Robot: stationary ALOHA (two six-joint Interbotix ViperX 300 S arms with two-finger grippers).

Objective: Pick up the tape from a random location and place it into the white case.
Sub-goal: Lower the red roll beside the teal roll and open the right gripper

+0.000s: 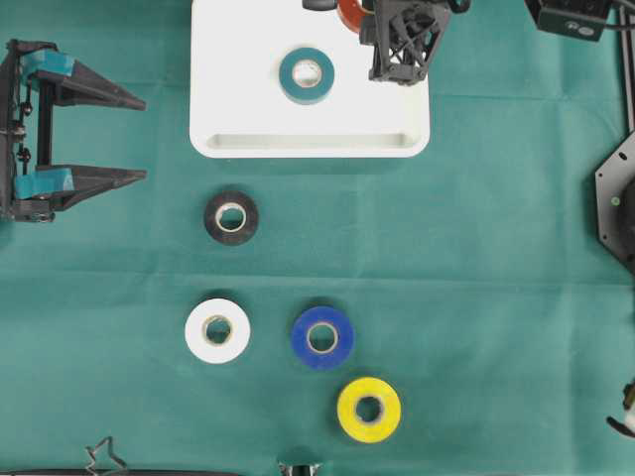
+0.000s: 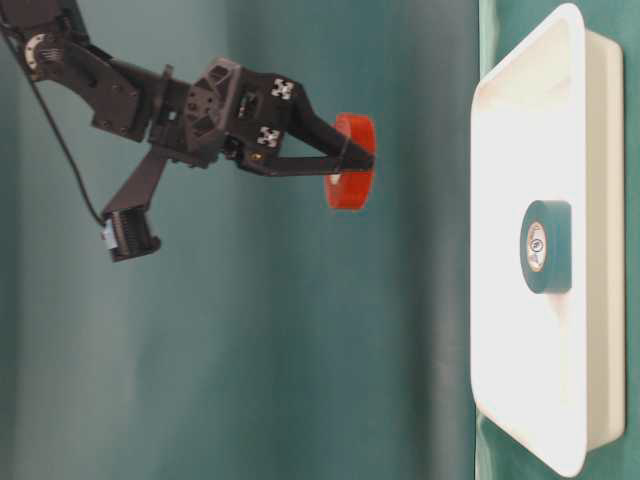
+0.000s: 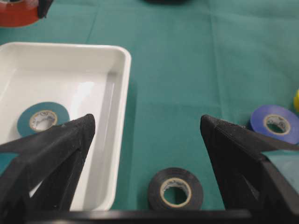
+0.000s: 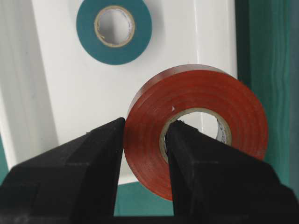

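A red tape roll hangs in the air above the far right part of the white case. My right gripper is shut on it, one finger through the core and one outside the wall. The table-level view shows the red tape held well clear of the case. A teal tape roll lies flat inside the case. At the table's left edge my left gripper stands open and empty, apart from every roll.
On the green cloth in front of the case lie a black roll, a white roll, a blue roll and a yellow roll. The black roll sits out past and below my left fingertips, a little to one side.
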